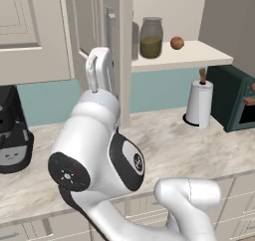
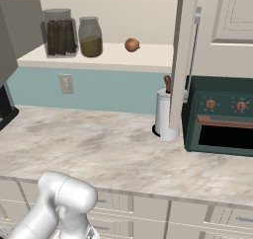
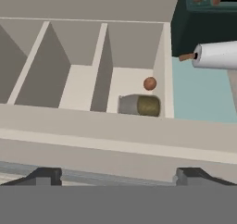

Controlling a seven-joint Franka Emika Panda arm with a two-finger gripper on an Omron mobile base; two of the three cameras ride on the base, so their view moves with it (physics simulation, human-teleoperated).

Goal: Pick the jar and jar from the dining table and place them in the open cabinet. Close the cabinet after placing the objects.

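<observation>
Standing wide apart, the gripper [image 3: 118,176] has nothing between its dark fingertips [image 3: 44,176], which sit against the edge of the cabinet door [image 3: 115,140] running across the hand view. Past that edge the cabinet [image 3: 83,42] opens into compartments. The small jar [image 3: 139,105] with olive-green contents lies sideways in this rolled view, the orange-brown ball [image 3: 149,83] just beside it, apart.

The left base view shows the white hand [image 1: 99,70] raised next to the door's silver bar handle [image 1: 110,36]; whether they touch I cannot tell. The right base view adds the larger jar [image 2: 60,33] of dark sticks, upright beside the small jar on the cream shelf [image 2: 113,58], near its front edge. Below: bare marbled counter [image 2: 99,149], paper towel roll [image 2: 164,114], green oven [image 2: 222,117].
</observation>
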